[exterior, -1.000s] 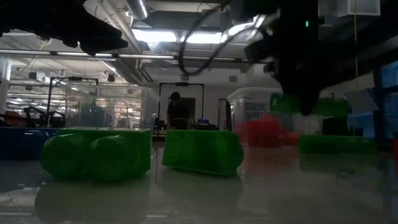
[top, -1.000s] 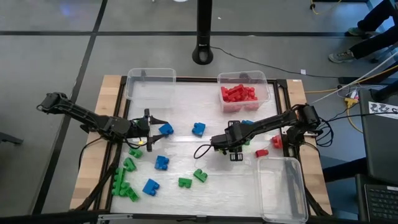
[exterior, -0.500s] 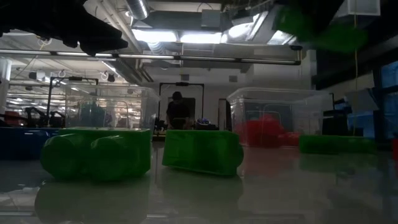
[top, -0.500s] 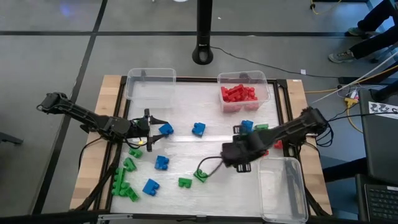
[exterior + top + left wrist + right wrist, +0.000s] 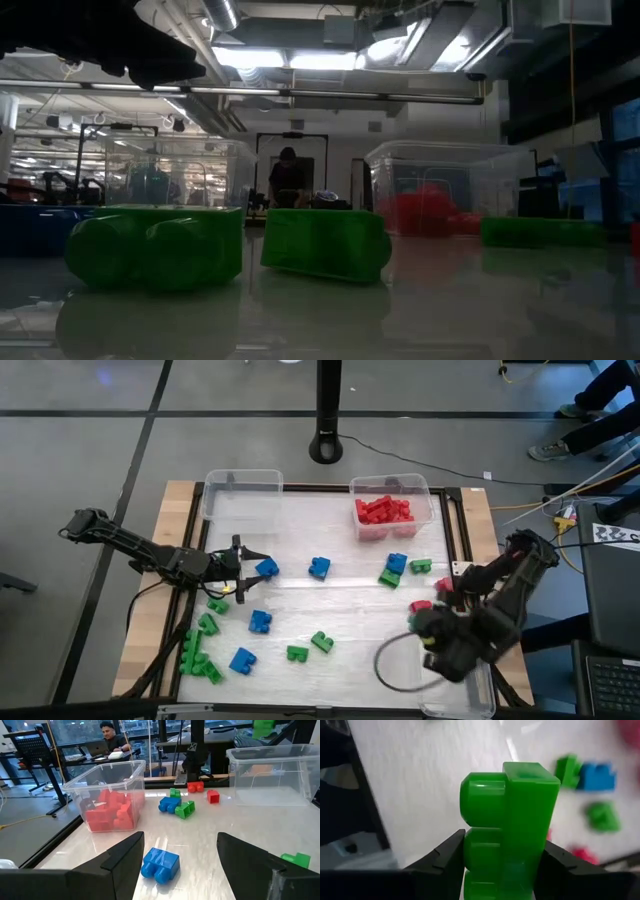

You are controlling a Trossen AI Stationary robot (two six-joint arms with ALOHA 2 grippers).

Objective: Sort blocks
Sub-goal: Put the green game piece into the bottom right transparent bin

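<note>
Jaws: the right gripper (image 5: 501, 870) is clamped on a green block (image 5: 512, 827), glossy plastic with rounded studs, held between two dark fingers. The left gripper (image 5: 243, 569) stands with its jaws apart at left centre of the high view, just beside a blue block (image 5: 266, 568).

The table (image 5: 330, 610) has a pale, reflective top. The clear bin (image 5: 391, 507) at upper centre-right is thin-walled and holds a heap of red blocks. An empty clear bin (image 5: 242, 492) sits at upper left. Loose green and blue blocks (image 5: 208, 650) lie at lower left.

Change noted: a second ago the right gripper was at mid-table; it has since swung to the lower right, over the third bin (image 5: 488, 695). The left arm has not moved.
</note>
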